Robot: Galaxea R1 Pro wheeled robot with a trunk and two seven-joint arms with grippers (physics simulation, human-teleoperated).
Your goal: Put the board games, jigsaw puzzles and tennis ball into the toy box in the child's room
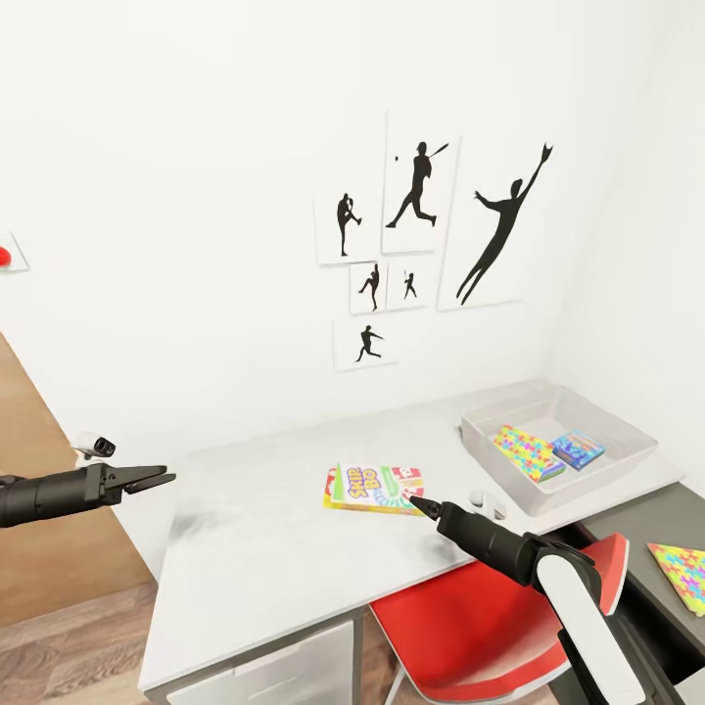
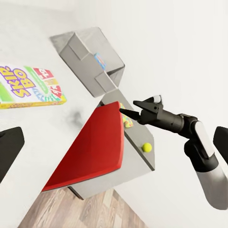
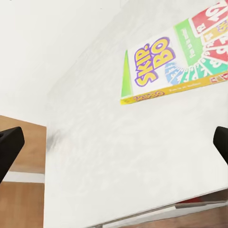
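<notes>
1. Black fingers of my right claw (image 1: 419,503) are pointing at the near corner of the Skip-Bo box (image 1: 374,489), their tips looking close together in the head view though the wrist view is showing them wide apart at its edges, so I cannot tell the opening; it is carrying nothing.
2. My left claw (image 1: 157,479) is hovering off the counter's (image 1: 264,568) left end, wide open and empty.
3. I am counting two toys lying in the toy box (image 1: 617,452) already: one jigsaw puzzle (image 1: 527,452) and the small blue game (image 1: 577,448).
4. I am reading the Skip-Bo box, flat on the counter, as the next pick.
5. I am seeing a second puzzle (image 1: 682,574) and the tennis ball (image 2: 147,147) waiting on the lower dark surface beside the red chair (image 1: 470,627).
</notes>
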